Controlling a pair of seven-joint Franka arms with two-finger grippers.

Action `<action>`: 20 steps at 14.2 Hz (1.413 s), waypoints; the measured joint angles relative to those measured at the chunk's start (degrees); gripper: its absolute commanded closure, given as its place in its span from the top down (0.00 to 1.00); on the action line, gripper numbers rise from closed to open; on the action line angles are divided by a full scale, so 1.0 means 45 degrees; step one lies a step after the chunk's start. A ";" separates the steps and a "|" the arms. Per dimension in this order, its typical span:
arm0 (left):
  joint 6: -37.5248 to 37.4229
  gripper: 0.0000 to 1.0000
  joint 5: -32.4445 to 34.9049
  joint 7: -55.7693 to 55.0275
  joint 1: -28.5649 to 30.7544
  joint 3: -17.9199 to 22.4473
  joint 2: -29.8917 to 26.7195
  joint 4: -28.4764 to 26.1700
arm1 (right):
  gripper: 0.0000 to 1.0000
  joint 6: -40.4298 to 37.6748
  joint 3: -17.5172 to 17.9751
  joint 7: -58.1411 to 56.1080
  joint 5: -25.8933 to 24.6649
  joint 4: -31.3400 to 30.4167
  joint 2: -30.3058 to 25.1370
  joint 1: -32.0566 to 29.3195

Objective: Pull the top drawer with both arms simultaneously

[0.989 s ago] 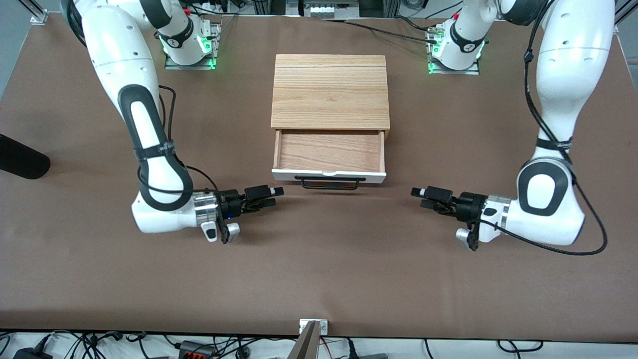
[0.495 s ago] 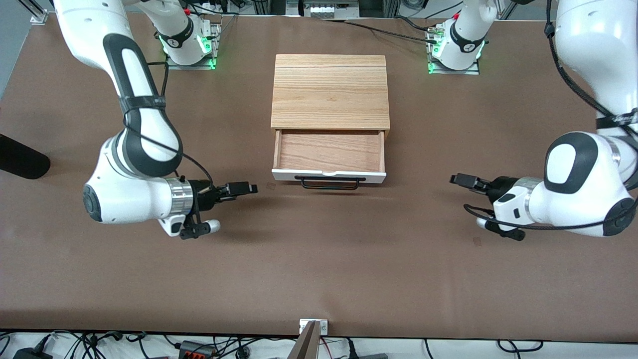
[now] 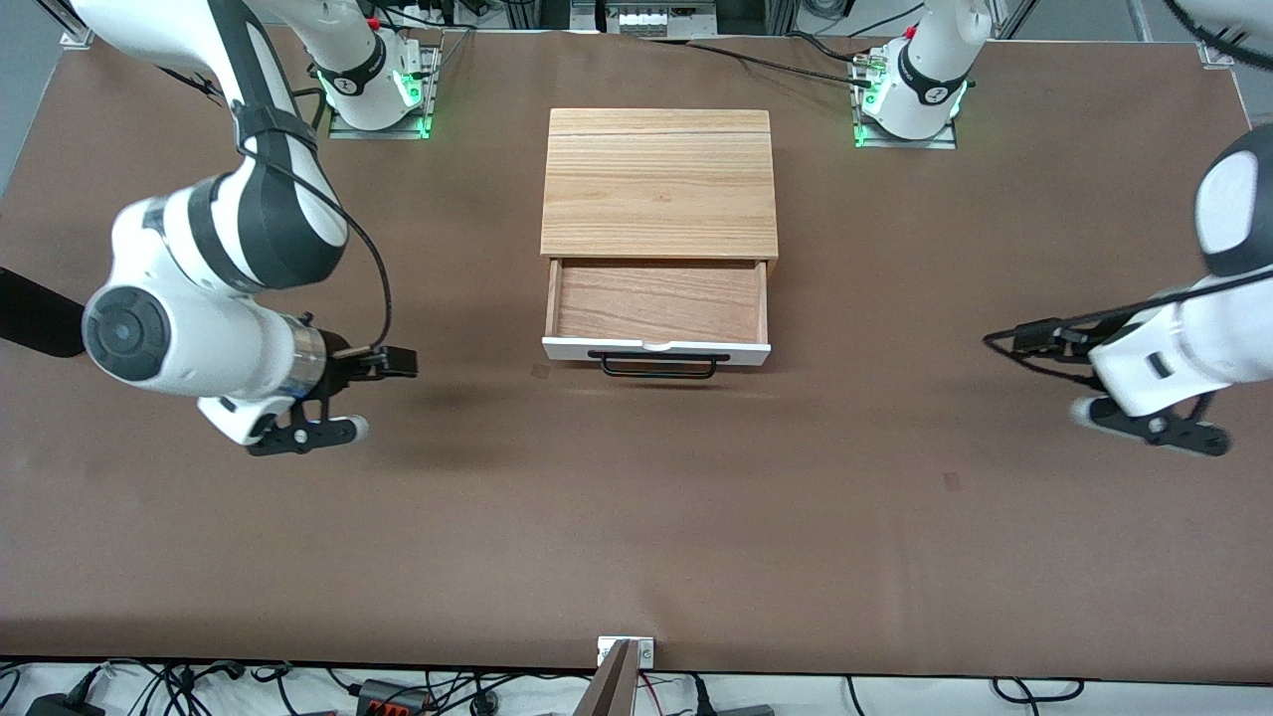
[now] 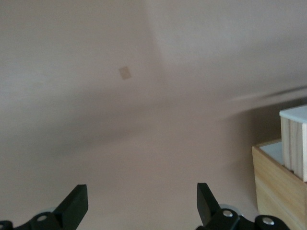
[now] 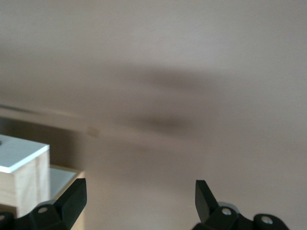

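The top drawer [image 3: 656, 298] stands pulled out of the cabinet [image 3: 658, 184], its reddish-brown inside bare. Its white front [image 3: 656, 349] and black bar handle [image 3: 656, 366] face the front camera. My right gripper [image 3: 398, 360] is open and empty, high over the table toward the right arm's end, well apart from the handle. My left gripper [image 3: 1029, 336] is open and empty, over the table toward the left arm's end. A corner of the drawer shows in the left wrist view [image 4: 293, 143] and in the right wrist view [image 5: 21, 175]. Both grippers show open there, the left [image 4: 141, 206] and the right [image 5: 139, 199].
The arm bases [image 3: 370, 85] [image 3: 910, 94] with green lights stand at the table's back edge. A dark object [image 3: 35, 316] lies at the table's edge by the right arm's end. A small bracket [image 3: 625, 651] sits at the front edge. Small marks [image 3: 953, 481] dot the brown table.
Both grippers have drawn away from the drawer handle, each toward its own end of the table, and both arms have risen. The drawer has not moved.
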 measured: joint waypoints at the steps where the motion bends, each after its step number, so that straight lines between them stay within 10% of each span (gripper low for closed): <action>1: 0.0176 1.00 0.0039 -0.0667 0.0017 0.0022 -0.0319 -0.0162 | 1.00 -0.0065 -0.0194 0.0002 -0.0154 0.0001 -0.0182 0.0005; 9: 0.3030 1.00 0.0727 -0.2334 -0.0319 0.0337 -0.6466 -0.7838 | 1.00 -0.0278 -0.1899 0.0001 -0.0245 0.0496 -0.1030 -0.0175; 20: 0.3520 1.00 0.0594 -0.2345 -0.0731 0.0830 -0.6660 -0.8460 | 1.00 -0.1126 -0.0184 -0.1335 -0.0977 -0.0562 -0.4033 -0.4133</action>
